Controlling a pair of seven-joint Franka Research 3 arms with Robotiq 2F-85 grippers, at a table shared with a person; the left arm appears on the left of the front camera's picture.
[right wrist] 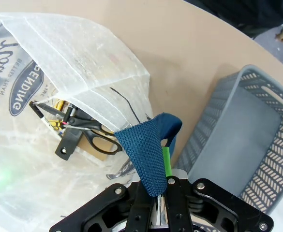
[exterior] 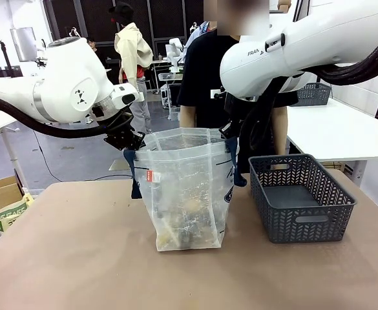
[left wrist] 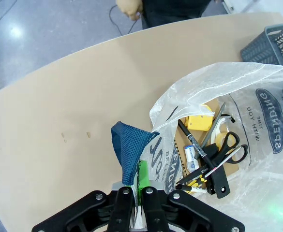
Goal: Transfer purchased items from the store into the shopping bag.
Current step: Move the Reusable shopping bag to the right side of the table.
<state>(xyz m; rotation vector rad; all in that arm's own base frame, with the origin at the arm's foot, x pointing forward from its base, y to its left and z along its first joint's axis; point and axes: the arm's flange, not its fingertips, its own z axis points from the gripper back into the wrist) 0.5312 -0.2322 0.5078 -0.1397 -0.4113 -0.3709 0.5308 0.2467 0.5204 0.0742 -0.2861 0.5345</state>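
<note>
Bag: the translucent whitish plastic shopping bag [exterior: 187, 194] stands upright near the middle of the brown table top [exterior: 72, 258], mouth upward.
Contents: the purchased items [left wrist: 206, 154] lie at the bag's bottom. Black-handled scissors [left wrist: 218, 174], a yellow box [left wrist: 199, 123] and dark pens can be made out through the opening.
Left handle: the navy woven strap handle [left wrist: 130, 150] rises from the bag rim into the left gripper [left wrist: 139, 191].
Left gripper: jaws clamped on that strap, green pad against the webbing, holding one side of the rim up.
Right handle: the opposite navy strap handle [right wrist: 151, 154] loops into the right gripper [right wrist: 159, 186].
Right gripper: jaws pinched tight on this strap, at the other side of the mouth.
Purpose of hold: judged, the two grips pull the rim up and apart so the limp film does not collapse and the mouth is open for loading.
Basket: the dark grey lattice plastic basket [exterior: 305, 219] sits just beside the bag on the robot's right, not touching it. Its floor shows bare, so the transfer looks near complete.
Person: a person in a black shirt [exterior: 201, 77] stands at the far edge, behind the bag. With both grippers occupied, loading likely falls to the person.
</note>
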